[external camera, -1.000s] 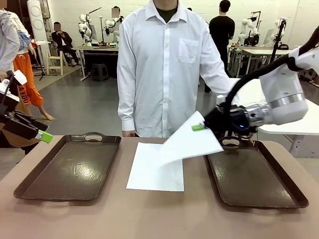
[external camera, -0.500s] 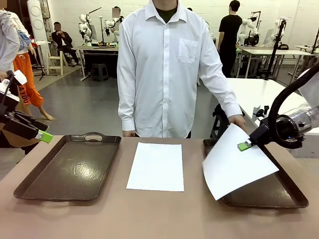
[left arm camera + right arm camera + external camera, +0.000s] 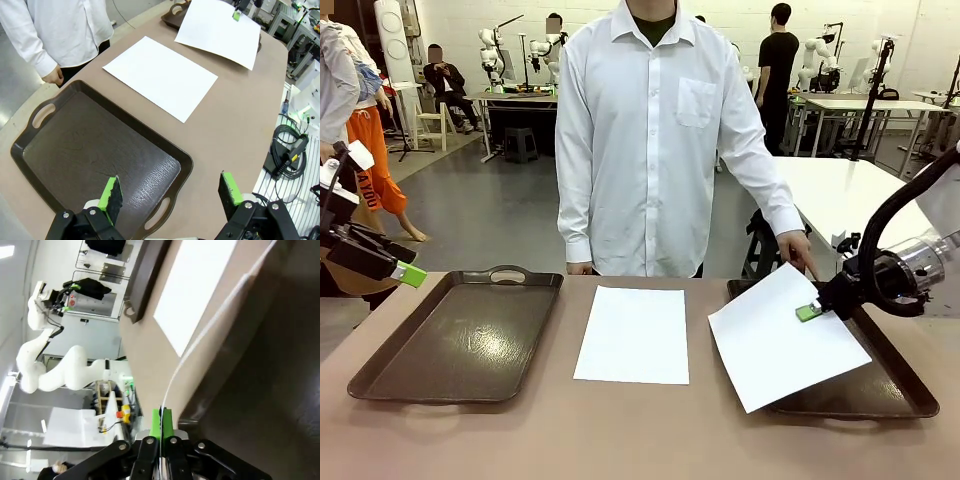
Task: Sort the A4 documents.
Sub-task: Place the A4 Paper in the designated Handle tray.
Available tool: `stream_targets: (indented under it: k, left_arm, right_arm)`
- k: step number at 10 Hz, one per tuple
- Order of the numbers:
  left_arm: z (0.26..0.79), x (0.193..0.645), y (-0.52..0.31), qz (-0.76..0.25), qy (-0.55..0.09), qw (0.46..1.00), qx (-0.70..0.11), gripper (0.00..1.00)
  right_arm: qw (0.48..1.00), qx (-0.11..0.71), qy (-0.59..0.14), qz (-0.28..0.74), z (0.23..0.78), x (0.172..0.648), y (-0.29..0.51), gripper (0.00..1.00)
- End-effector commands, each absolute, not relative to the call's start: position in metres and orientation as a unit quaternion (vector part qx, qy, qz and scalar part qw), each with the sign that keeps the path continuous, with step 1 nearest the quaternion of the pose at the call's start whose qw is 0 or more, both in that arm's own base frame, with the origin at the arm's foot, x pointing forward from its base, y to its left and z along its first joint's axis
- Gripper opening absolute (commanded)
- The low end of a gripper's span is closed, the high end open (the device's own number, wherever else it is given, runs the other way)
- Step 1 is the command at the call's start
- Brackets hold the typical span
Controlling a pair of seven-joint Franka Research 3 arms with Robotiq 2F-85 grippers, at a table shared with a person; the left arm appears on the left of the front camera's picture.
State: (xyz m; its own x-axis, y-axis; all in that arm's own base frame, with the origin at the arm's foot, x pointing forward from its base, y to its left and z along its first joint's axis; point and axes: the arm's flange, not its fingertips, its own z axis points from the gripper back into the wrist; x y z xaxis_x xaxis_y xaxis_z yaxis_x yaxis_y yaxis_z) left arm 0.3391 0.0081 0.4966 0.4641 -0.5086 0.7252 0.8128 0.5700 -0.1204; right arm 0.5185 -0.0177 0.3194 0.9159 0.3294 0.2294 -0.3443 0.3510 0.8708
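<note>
Pinched by an edge, slanted low over the right tray [image 3: 890, 385]!
Right gripper [image 3: 810, 311] clamped shut on one A4 document [image 3: 780, 345], gripped at the edge, likely for laying flat, overhanging the tray's inner rim. Second sheet [image 3: 633, 335] flat on the table [image 3: 640, 430] between trays, waiting. Left gripper [image 3: 170, 190] wide open, empty, near the left tray [image 3: 75, 150].

Two A4 documents were counted: the flat sheet [image 3: 633, 335] at the middle of the tabletop [image 3: 640, 430], and the tilted sheet [image 3: 782, 340] toward its right edge. There were two dark brown handled trays, the left tray [image 3: 460, 340] by the left edge and the right tray [image 3: 885, 388] by the right edge. Two grippers were in sight, the left gripper [image 3: 410, 265] and the right gripper [image 3: 810, 311]. One person [image 3: 655, 140] stood at the far edge.
</note>
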Motion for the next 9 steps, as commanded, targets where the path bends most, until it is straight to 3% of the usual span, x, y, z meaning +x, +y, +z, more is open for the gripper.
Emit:
stream_targets:
  k: [1, 9]
  left_arm:
    - [0.496, 0.340, 0.010, -0.407, -0.332, 0.817, -0.238, 1.00]
    - [0.496, 0.340, 0.010, -0.407, -0.332, 0.817, -0.238, 1.00]
  right_arm:
    - [0.857, 0.479, 0.015, 0.191, 0.309, 0.522, -0.024, 0.01]
    - [0.924, 0.378, -0.008, 0.064, 0.307, 0.530, -0.070, 0.01]
